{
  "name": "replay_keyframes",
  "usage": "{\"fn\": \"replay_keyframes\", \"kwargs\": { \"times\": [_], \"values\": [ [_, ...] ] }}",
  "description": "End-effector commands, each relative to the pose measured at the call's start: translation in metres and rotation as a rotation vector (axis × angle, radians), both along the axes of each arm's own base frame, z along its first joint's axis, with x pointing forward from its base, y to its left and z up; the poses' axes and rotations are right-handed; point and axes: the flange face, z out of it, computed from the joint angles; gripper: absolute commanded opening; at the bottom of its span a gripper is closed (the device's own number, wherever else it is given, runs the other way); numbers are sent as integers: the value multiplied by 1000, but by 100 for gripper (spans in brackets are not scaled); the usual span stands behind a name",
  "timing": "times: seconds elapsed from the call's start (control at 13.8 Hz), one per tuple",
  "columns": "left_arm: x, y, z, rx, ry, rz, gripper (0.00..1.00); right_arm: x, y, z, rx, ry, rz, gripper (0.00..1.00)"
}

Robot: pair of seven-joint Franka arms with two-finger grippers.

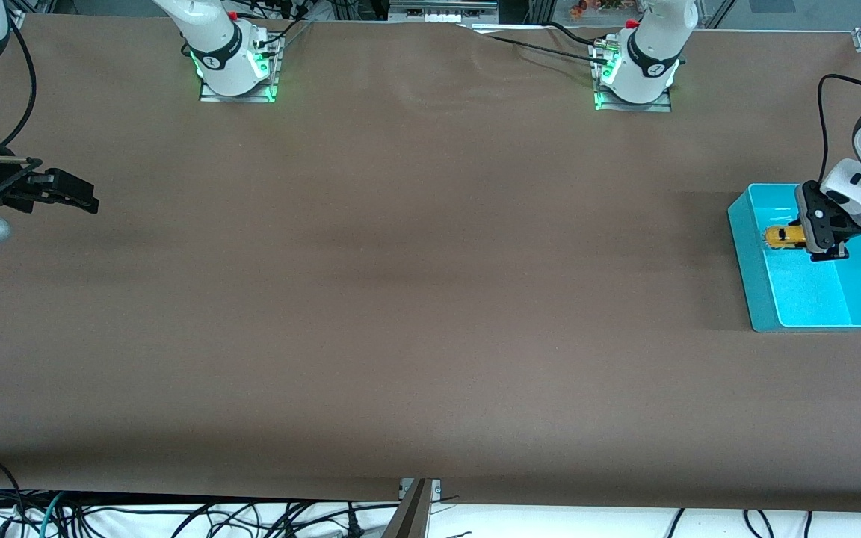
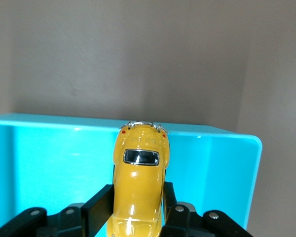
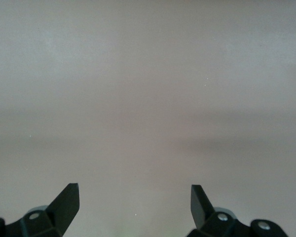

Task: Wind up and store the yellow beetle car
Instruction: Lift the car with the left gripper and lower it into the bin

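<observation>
Yellow car pinched in our left tool over the teal bin; right tool waits, wide open, over the table.

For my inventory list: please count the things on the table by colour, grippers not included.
Yellow: 1, the yellow beetle car, held by the left gripper over the bin
Turquoise: 1, the bin
Total: 2
</observation>
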Motion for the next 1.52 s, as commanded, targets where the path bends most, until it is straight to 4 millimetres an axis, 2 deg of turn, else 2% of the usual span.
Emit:
{"fn": "replay_keyframes", "kwargs": {
  "times": [0.0, 0.07, 0.22, 0.72, 0.87, 0.94, 1.01, 1.16, 1.23, 1.45],
  "values": [
    [-16, 33, -40, -13, 30, 17, 0, -1, 0, 4, 2, -7, 13, 100],
    [-20, 39, -54, -13, 48, 13, 0, -1, 0, 4, 2, -9, 13, 100],
    [-25, 50, -63, -9, 45, 25, 0, -1, 0, 4, 2, -9, 13, 100],
    [-35, 52, -85, -25, 63, 37, 0, -1, 2, 4, 2, -9, 16, 100],
    [-41, 55, -97, -33, 71, 46, 0, -1, 1, 4, 2, -9, 15, 100],
    [-42, 55, -101, -37, 78, 49, 4, -1, 1, 4, 2, -9, 15, 100],
    [-42, 55, -103, -39, 80, 49, 13, -1, 2, 4, 2, -9, 16, 100],
    [-40, 54, -102, -36, 75, 55, 64, -1, 2, 4, 2, -9, 16, 100],
    [-39, 55, -101, -35, 72, 59, 72, -1, 2, 4, 2, -9, 16, 100],
    [-37, 57, -96, -30, 66, 61, 82, -1, 2, 5, 2, -10, 16, 100]
  ]
}}
